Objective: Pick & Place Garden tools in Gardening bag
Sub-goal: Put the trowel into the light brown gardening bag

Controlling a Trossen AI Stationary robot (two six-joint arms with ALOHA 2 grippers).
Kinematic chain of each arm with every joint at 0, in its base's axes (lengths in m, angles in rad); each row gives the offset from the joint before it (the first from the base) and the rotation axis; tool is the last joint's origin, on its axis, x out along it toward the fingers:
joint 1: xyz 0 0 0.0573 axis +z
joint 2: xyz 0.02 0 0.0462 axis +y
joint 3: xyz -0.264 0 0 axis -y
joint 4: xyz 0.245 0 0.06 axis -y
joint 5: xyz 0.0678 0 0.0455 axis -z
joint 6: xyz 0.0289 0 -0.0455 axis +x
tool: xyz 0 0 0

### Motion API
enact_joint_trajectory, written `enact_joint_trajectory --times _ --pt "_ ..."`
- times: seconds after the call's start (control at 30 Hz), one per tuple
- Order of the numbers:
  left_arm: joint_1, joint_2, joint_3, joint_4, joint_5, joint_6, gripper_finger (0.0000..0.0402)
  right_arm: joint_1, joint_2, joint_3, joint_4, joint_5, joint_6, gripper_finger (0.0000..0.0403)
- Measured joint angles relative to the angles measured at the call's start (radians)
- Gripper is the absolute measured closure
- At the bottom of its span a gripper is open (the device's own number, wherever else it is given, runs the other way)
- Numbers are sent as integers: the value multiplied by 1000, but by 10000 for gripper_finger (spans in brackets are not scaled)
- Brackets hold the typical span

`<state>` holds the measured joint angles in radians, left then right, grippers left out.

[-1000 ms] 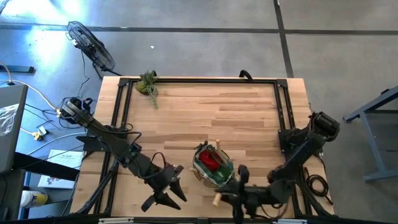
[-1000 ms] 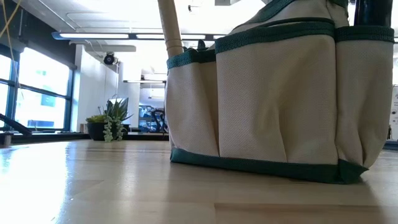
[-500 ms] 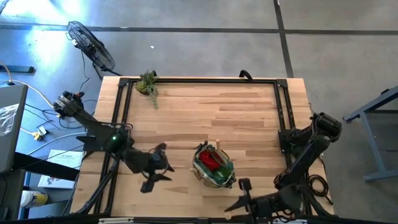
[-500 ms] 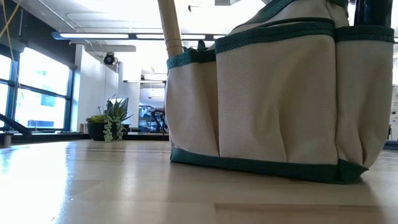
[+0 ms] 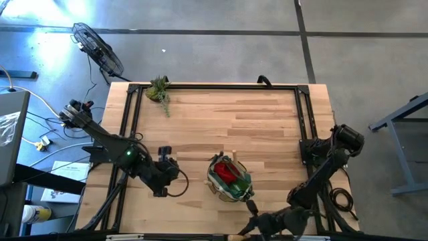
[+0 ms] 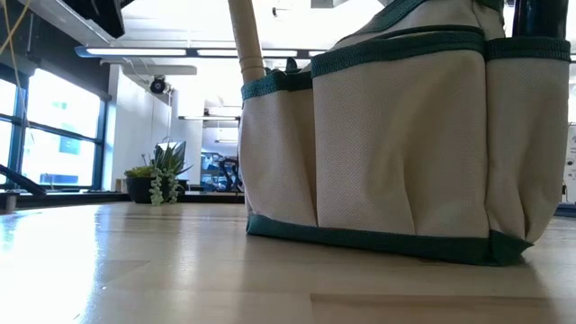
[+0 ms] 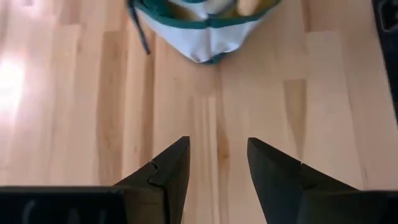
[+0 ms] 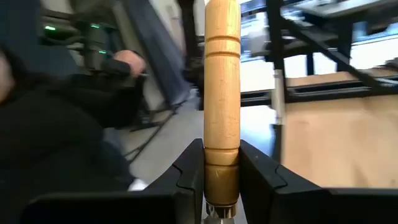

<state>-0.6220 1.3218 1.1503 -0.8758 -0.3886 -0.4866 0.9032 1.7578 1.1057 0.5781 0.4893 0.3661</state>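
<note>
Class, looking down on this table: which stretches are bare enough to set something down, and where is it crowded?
Bare: the wooden table between the plant and the gardening bag, and its right half. Crowded: the near edge, around the bag and both hands.

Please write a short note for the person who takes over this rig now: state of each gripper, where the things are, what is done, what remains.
Left gripper: open, empty, over bare table beside the gardening bag.
Right gripper: shut on a wooden-handled tool, at the table's near edge, off the bag.
Bag: upright near the front middle, a red piece inside and a wooden handle sticking out of a pocket.
Done: no tools lie loose on the table.
Left: put the held tool into the bag.
</note>
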Motion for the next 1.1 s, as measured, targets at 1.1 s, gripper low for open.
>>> enact_joint_trajectory --times 1.1 --pt "0 55 0 19 85 -41 249 -238 53 1 -317 -303 76 344"
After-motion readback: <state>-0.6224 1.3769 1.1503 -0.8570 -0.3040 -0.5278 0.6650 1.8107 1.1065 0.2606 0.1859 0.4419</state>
